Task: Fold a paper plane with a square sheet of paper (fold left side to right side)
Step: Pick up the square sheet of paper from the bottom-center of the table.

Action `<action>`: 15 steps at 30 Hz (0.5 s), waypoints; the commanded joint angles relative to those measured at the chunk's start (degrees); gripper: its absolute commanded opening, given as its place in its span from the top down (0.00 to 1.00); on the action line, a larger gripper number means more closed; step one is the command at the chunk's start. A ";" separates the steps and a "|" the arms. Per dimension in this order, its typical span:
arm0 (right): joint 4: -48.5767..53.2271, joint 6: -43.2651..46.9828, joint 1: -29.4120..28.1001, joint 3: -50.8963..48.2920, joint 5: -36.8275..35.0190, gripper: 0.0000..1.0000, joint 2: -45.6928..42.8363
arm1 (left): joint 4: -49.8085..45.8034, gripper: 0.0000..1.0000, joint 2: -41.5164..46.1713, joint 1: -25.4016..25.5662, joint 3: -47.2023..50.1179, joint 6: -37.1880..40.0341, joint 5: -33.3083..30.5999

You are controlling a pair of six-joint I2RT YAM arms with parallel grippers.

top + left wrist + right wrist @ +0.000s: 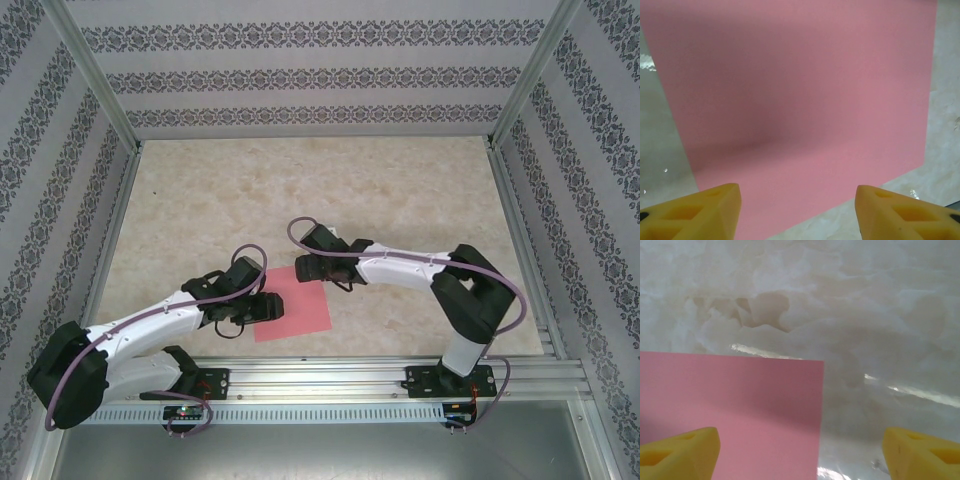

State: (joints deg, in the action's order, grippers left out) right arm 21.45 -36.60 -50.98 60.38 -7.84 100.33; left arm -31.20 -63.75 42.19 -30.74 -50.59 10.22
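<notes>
The square sheet of paper (300,315) lies flat on the table near the front edge, salmon-red and uncreased. My left gripper (262,305) hovers low over its left side. In the left wrist view the sheet (800,100) spreads under the open gripper (797,215), with one yellow fingertip (695,212) over the paper and the other beyond its edge. My right gripper (312,270) is at the sheet's far edge. In the right wrist view a corner of the sheet (730,410) lies below the open gripper (801,455), whose left fingertip (680,455) is above the paper.
The marble-patterned table top (330,190) stretches behind the arms. Patterned walls and metal posts enclose it on three sides. An aluminium rail (400,375) carrying the arm bases runs along the near edge, just below the sheet.
</notes>
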 commanded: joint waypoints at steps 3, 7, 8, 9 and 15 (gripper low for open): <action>0.86 -3.77 -1.29 4.20 1.26 0.15 4.86 | 1.05 0.39 0.33 0.96 1.46 -1.61 0.20; 1.70 -4.68 -1.66 5.27 0.81 0.13 6.78 | 2.95 0.41 0.03 0.97 3.05 -2.14 0.49; 2.00 -4.79 -1.67 5.30 0.63 0.13 6.99 | 3.23 0.41 -0.19 0.96 3.22 -2.12 0.42; 2.13 -4.95 -1.80 5.31 0.67 0.12 7.23 | 3.33 0.41 -0.40 1.04 3.30 -2.15 0.48; 2.36 -6.22 -3.73 5.07 2.24 0.12 8.32 | 4.46 0.43 -1.40 1.05 3.61 -2.06 0.34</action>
State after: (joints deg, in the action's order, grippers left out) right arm 22.61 -40.71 -52.80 64.42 -7.73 107.28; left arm -29.28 -64.75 42.19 -27.79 -51.77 10.22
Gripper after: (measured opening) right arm 0.878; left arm 0.575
